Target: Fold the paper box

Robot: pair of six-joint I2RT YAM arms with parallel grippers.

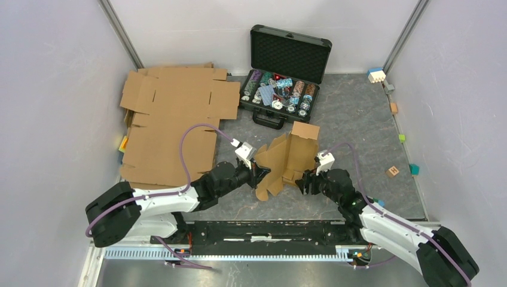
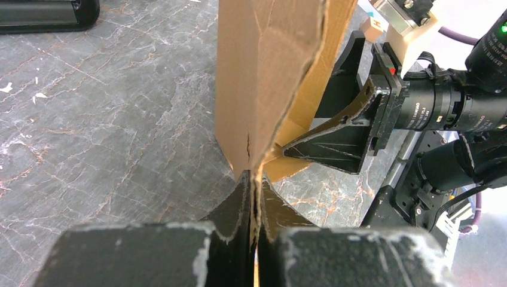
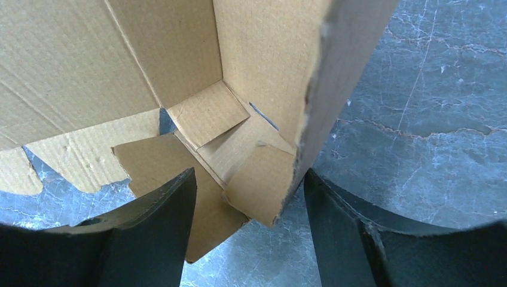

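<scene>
Paper box [image 1: 287,156]: half-folded, standing upright | left gripper [image 2: 254,179]: pinching its left flap edge | right gripper [image 3: 248,179]: fingers spread astride right wall's corner, cardboard between them, ungripped.

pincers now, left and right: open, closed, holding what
left pincer: closed on the paper box edge
right pincer: open, straddling a corner of the box, not gripping

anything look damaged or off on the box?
Yes. The paper box is frayed: a small split runs along its crease just above the shut left pincer, and the wall edge standing between the right pincer's jaws is ragged.
</scene>
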